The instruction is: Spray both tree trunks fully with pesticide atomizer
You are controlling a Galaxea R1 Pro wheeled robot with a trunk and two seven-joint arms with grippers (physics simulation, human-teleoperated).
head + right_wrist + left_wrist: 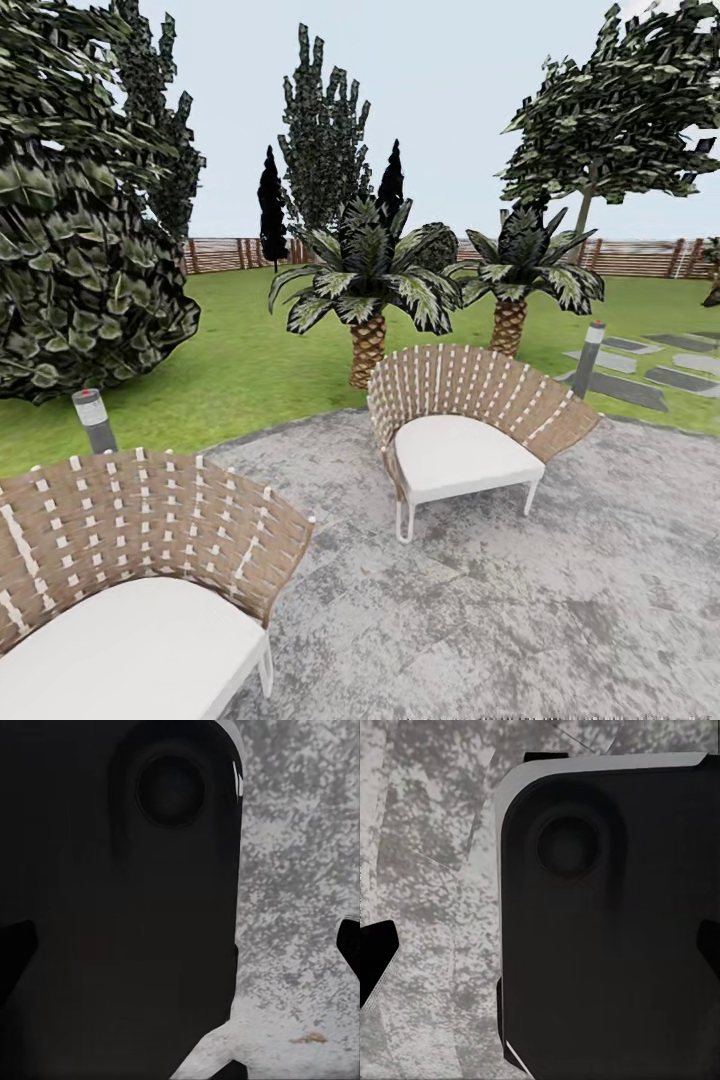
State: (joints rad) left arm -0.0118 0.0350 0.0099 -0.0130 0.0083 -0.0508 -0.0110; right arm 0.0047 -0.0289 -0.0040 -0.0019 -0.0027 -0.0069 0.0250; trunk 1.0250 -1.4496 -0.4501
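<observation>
You risk clipping the wicker chair [470, 420] while driving across the patio [520, 600]; both grippers are open and empty.

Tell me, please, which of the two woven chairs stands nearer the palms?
The farther chair, in the middle of the paving, just before the palms; the other chair sits at the bottom left.
</observation>
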